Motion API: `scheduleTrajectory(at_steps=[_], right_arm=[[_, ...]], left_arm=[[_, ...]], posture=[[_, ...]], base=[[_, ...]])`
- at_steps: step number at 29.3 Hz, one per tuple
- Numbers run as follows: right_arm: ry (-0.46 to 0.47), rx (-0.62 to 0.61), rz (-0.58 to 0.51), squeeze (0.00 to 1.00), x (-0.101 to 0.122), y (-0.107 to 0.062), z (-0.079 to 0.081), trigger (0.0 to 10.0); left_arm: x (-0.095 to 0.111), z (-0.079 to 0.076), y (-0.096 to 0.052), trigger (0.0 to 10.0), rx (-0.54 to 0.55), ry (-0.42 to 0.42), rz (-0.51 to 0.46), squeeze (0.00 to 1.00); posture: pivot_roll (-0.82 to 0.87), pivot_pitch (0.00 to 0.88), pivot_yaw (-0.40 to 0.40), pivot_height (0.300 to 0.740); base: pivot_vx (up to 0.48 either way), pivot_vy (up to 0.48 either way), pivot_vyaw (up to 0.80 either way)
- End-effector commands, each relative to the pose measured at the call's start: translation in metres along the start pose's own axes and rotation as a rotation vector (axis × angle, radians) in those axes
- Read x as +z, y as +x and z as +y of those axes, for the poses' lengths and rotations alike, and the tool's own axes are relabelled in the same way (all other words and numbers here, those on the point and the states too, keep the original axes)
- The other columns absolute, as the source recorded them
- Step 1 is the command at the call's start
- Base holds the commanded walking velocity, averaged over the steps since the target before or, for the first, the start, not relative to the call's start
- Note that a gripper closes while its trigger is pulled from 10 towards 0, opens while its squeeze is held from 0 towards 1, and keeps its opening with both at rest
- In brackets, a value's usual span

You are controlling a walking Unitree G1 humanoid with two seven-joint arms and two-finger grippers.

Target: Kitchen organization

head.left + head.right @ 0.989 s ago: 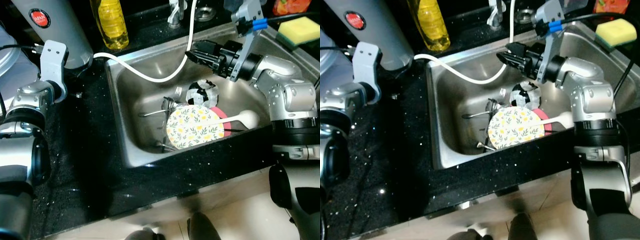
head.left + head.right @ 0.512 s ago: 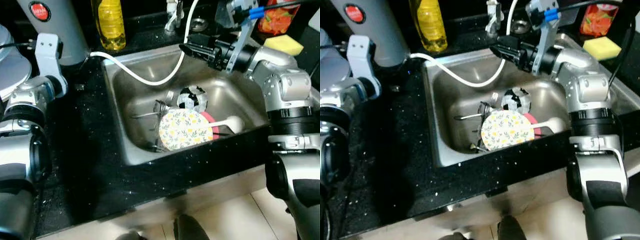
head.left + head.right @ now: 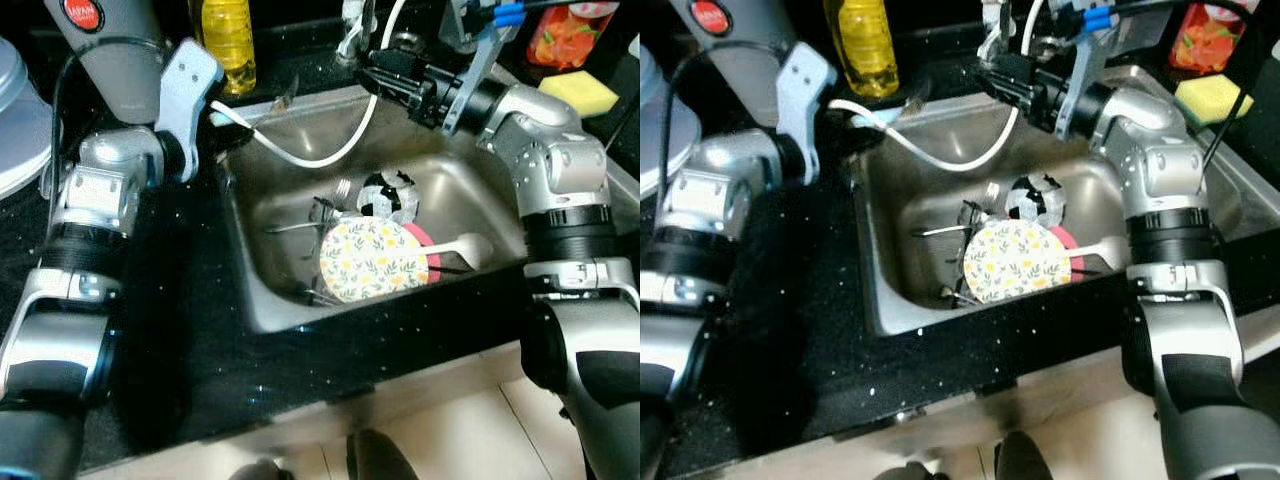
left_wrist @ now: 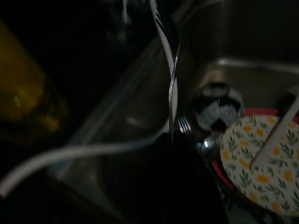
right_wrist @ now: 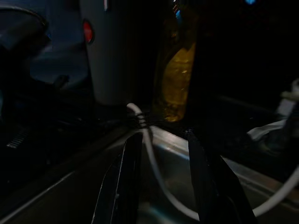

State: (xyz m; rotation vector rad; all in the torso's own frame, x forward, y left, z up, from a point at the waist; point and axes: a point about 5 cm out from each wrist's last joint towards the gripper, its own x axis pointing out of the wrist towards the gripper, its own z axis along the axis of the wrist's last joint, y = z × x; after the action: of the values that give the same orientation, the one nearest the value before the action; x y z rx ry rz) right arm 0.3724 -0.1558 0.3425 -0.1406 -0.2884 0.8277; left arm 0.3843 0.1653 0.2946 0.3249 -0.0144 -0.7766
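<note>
On the black table around the steel sink, the left hand has swung in over the far-left rim gripping a fork, suggesting sorting has begun, while the right hand, fingers apart, hovers by the faucet.

Yellow sponge by sink rim

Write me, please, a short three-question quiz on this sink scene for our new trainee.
1. True or false: the round floral plate lies on the black counter.
2. What does the left end effector hold? A) a yellow sponge B) a silver metal fork C) a yellow bottle
3. Fill in: the right end effector near the tap is empty, its fingers ____.

Key: 1. False, it lies in the stainless steel sink. 2. B. 3. open.
</note>
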Motion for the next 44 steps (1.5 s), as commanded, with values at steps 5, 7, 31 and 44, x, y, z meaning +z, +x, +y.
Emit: scheduleTrajectory(at_steps=[5, 7, 31, 44], right_arm=[[-0.024, -0.054, -0.073, 0.0, 0.01, -0.01, -0.006, 10.0], [-0.027, -0.061, -0.079, 0.0, 0.011, -0.012, -0.006, 10.0], [-0.046, -0.118, -0.1, 0.0, 0.01, -0.025, -0.008, 10.0], [-0.016, -0.083, -0.103, 0.0, 0.004, -0.013, -0.002, 10.0]], left_arm=[[0.035, -0.01, 0.015, 10.0, -0.069, 0.05, -0.083, 0.0], [0.037, -0.013, 0.02, 10.0, -0.085, 0.049, -0.084, 0.0], [-0.001, -0.043, 0.064, 10.0, -0.23, 0.166, 0.122, 0.0], [-0.033, 0.047, -0.048, 10.0, 0.204, 0.146, 0.255, 0.0]], posture=[[-0.13, 0.057, 0.111, 0.74], [-0.13, 0.054, 0.115, 0.74], [-0.14, 0.034, 0.158, 0.74], [-0.08, 0.04, 0.118, 0.74]], base=[[0.0, 0.0, 0.0], [0.0, 0.0, 0.0], [0.0, 0.0, 0.0], [0.0, 0.0, 0.0]])
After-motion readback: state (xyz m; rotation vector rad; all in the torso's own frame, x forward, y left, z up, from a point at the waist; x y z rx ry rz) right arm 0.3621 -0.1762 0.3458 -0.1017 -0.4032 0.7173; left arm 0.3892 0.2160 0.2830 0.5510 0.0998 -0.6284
